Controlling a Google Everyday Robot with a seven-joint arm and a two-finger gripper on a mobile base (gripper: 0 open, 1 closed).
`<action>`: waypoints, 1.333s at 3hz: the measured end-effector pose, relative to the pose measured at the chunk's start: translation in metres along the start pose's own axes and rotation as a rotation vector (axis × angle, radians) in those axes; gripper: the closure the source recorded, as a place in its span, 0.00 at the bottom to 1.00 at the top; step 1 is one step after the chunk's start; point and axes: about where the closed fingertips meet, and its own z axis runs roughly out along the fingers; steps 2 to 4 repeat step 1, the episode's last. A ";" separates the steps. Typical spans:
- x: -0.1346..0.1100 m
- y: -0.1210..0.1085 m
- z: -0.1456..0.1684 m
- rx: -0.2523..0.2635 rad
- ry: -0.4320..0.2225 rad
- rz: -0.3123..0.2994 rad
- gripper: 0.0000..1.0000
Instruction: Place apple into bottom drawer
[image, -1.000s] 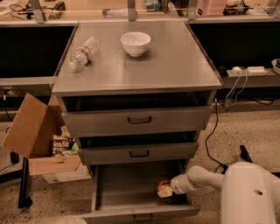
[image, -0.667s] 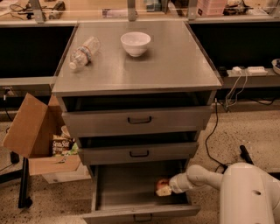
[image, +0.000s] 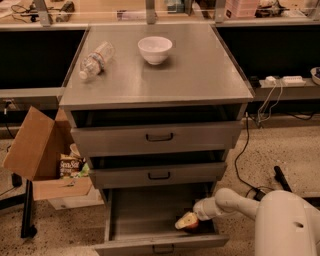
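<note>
The bottom drawer of the grey metal cabinet is pulled out, showing its plain grey interior. The apple, red-orange, sits low at the drawer's right front corner. My gripper reaches into the drawer from the right on a white arm, and its pale fingers are at the apple's right side. I cannot tell whether the apple rests on the drawer floor or hangs just above it.
The two upper drawers stand slightly open. A white bowl and a lying plastic bottle are on the cabinet top. An open cardboard box stands to the left. Cables and a power strip lie to the right.
The apple is now slightly lower inside the bottom drawer; I cannot tell whether the gripper has released it. Nothing else has moved.
</note>
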 end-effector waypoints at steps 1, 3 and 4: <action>-0.006 0.002 -0.010 -0.025 -0.047 -0.003 0.00; -0.006 0.002 -0.010 -0.025 -0.047 -0.003 0.00; -0.006 0.002 -0.010 -0.025 -0.047 -0.003 0.00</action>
